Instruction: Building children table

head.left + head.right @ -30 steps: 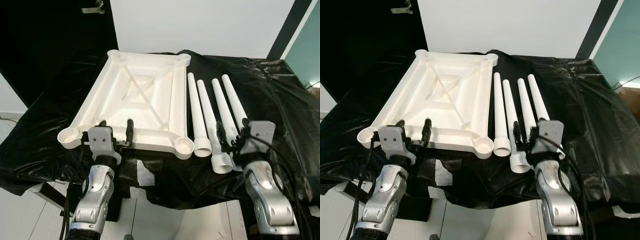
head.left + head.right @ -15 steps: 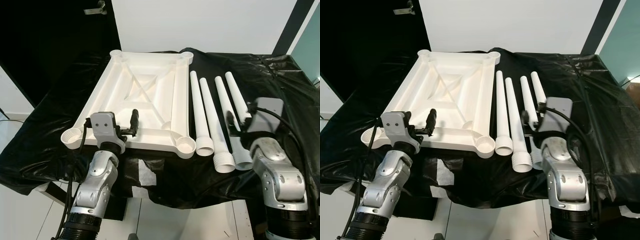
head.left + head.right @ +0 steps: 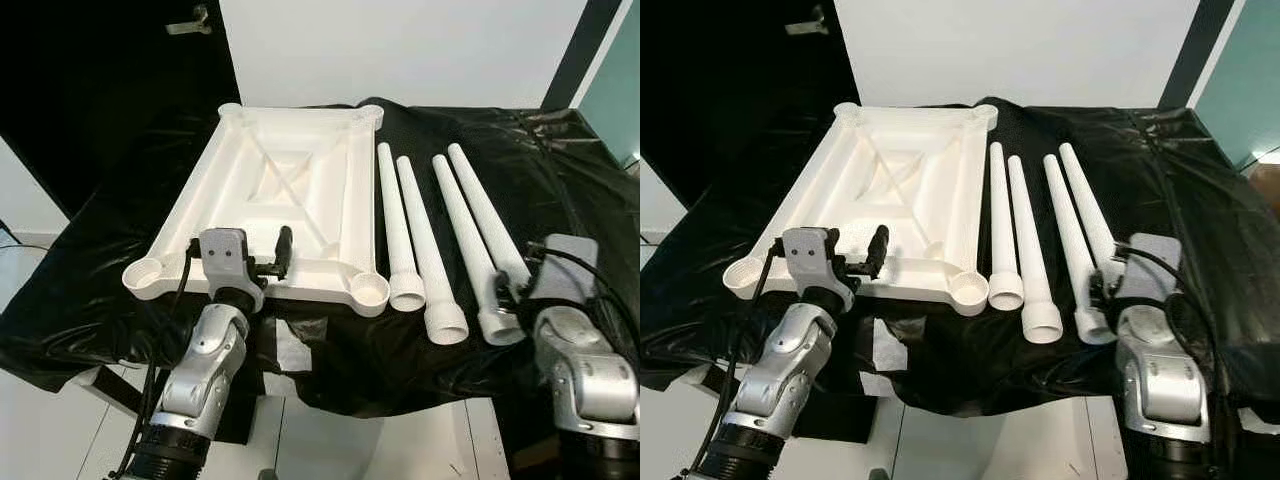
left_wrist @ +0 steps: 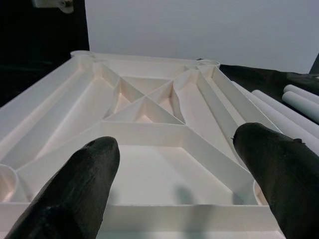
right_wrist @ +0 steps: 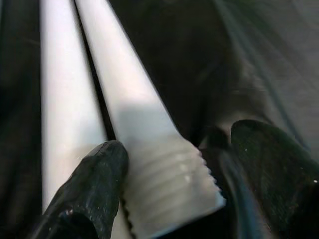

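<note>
Surface: black plastic sheeting (image 3: 560, 190) covers the work table, with a white wall behind it.
Tabletop: the white plastic tabletop (image 3: 285, 195) lies underside up on the sheeting, ribs showing, a round leg socket at each corner; the near-right socket (image 3: 368, 290) is closest to the legs.
Legs: four white tapered legs lie side by side to the right of the tabletop, wide threaded ends toward the robot.
Target leg: the outermost leg (image 3: 487, 228) is the one being addressed, its threaded end (image 5: 172, 186) between the right fingers.
Right gripper: the right gripper (image 5: 174, 179) straddles that threaded end with fingers spread; one finger (image 5: 92, 191) sits in the gap against the neighbouring leg (image 5: 60, 107), the other is off the far side. Nothing is clamped yet.
Left gripper: the left gripper (image 4: 182, 167) hovers at the tabletop's near rim, fingers wide apart, holding nothing.
Step in hand: probably grasping the outer leg.
How to do it well: close above the threads on the smooth taper, centred so the leg cannot roll, and keep the inner finger from dragging the neighbour. The left gripper could steady the rim.
</note>
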`<state>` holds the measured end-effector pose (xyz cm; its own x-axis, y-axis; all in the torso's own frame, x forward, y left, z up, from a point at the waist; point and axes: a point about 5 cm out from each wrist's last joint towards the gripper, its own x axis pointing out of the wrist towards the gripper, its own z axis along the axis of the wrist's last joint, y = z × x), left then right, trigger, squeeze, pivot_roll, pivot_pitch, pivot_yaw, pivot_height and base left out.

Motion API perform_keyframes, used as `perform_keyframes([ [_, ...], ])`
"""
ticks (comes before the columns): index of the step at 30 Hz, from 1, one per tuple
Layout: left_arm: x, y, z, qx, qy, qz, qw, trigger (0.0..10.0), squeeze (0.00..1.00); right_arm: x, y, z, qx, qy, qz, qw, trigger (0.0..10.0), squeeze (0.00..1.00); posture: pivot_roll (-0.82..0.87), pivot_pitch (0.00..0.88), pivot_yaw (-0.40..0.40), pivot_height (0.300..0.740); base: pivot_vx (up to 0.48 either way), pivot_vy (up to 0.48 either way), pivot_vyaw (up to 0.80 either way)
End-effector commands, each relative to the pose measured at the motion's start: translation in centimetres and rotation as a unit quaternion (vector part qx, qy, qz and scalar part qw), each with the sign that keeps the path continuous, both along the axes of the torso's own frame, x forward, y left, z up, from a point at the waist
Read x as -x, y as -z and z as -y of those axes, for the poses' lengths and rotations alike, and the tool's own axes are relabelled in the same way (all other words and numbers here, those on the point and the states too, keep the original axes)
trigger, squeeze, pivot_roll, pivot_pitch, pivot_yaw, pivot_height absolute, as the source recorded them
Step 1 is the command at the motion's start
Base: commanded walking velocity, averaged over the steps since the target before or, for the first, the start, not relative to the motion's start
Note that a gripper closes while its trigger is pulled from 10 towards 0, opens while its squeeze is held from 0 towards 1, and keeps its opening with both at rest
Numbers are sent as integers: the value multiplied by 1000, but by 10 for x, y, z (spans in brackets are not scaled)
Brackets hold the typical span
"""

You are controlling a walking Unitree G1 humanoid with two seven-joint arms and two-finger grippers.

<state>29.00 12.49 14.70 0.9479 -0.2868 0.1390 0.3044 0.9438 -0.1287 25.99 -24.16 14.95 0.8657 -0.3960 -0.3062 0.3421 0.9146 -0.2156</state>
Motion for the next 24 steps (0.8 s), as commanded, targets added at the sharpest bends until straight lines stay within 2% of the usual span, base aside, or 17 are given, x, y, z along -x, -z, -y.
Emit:
perform_keyframes([
  [1,2,-1,10,-17,114,22,993,10000,0,1,6,5,-3,9,-27,1000,10000,0,-71,7,16,740,0,0,0],
  [8,3,0,12,-14,109,23,994,10000,0,1,9,8,-7,9,-55,998,10000,0,-73,9,10,740,0,0,0],
  [15,5,1,14,-30,117,29,992,10000,0,9,35,7,-17,1,-113,993,10000,0,-71,5,10,740,0,0,0],
  [16,4,0,15,-31,116,31,992,10000,0,13,49,7,-18,4,-139,990,10000,0,-69,8,10,740,0,0,0],
  [22,4,-1,16,-36,119,34,992,10000,0,16,59,7,-28,9,-154,988,10000,0,-68,11,15,740,0,0,0],
  [23,5,0,15,-38,120,34,991,10000,0,17,60,6,-32,10,-156,987,8588,0,-68,12,17,740,0,0,0],
  [24,5,0,15,-39,120,34,991,10000,0,18,61,6,-35,10,-156,987,8588,0,-68,12,18,740,0,0,0],
])
